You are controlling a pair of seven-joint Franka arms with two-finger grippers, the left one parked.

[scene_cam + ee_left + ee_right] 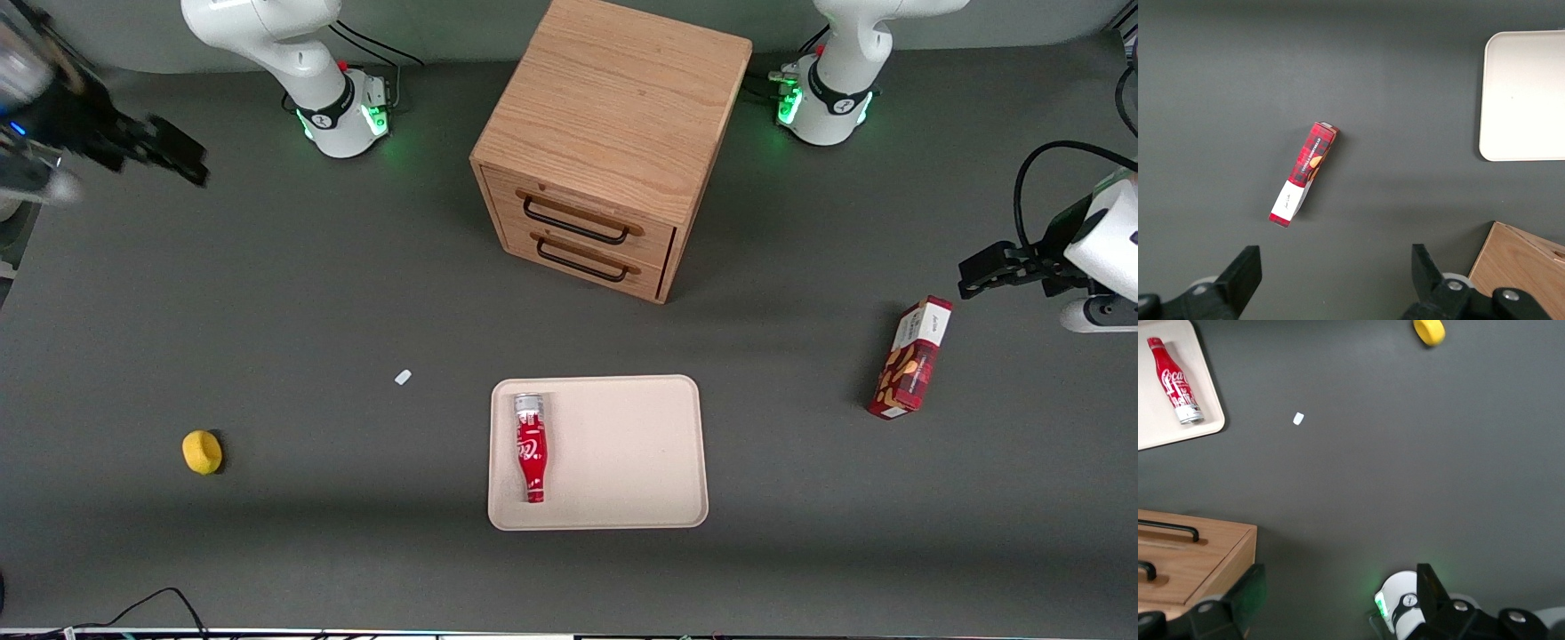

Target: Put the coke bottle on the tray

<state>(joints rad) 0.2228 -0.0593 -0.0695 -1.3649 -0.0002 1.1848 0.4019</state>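
My gripper (178,151) hangs high above the table (356,551) at the working arm's end, its fingers (1248,593) spread wide and holding nothing, well apart from everything on the surface. From my station I see the coke bottle (531,449) lying on its side on the tray (640,444), along the tray's edge toward the working arm, silver-grey base pointing to the wooden drawer cabinet (605,151) and red-capped neck pointing to the front camera. The tray sits in front of the cabinet's two drawers, nearer the front camera. A yellow object (202,452) rests on the table toward the working arm's end, and a small white scrap (403,377) lies between it and the tray. A red snack box (911,358) lies toward the parked arm's end.
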